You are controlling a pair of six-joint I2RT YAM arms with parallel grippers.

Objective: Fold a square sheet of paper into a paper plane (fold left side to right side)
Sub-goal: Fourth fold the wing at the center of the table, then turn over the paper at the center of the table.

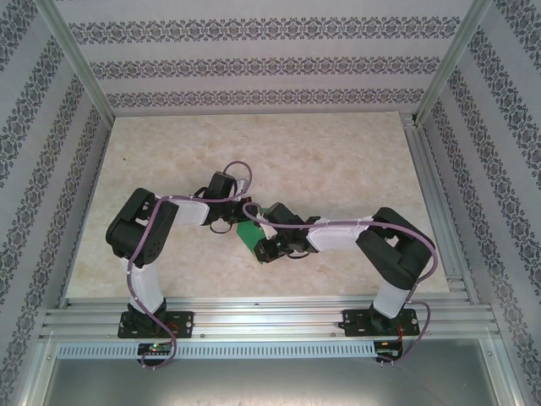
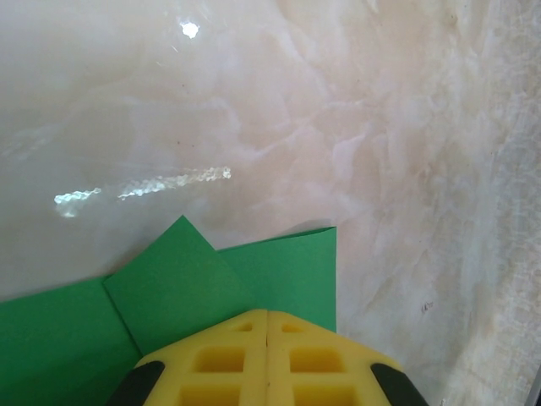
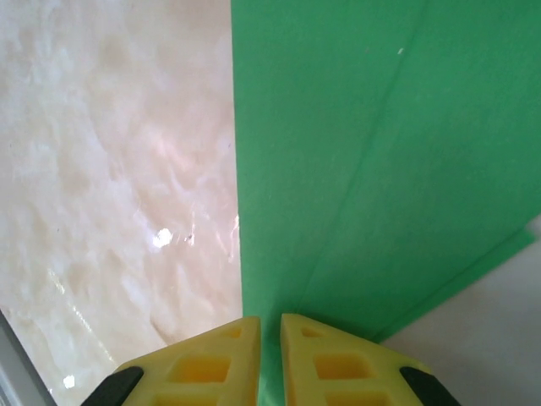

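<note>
One green paper; left claw, right claw: two; one table.

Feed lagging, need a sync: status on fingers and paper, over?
Left fingers shut, over green paper. Right fingers slightly apart over it. Part-folded, flaps showing. Nothing blocking.

Both arms reach to mid-worktop, slightly toward its near edge. Green paper sheet sits between left gripper and right gripper, mostly covered. Fold shape unreadable from above.
</note>
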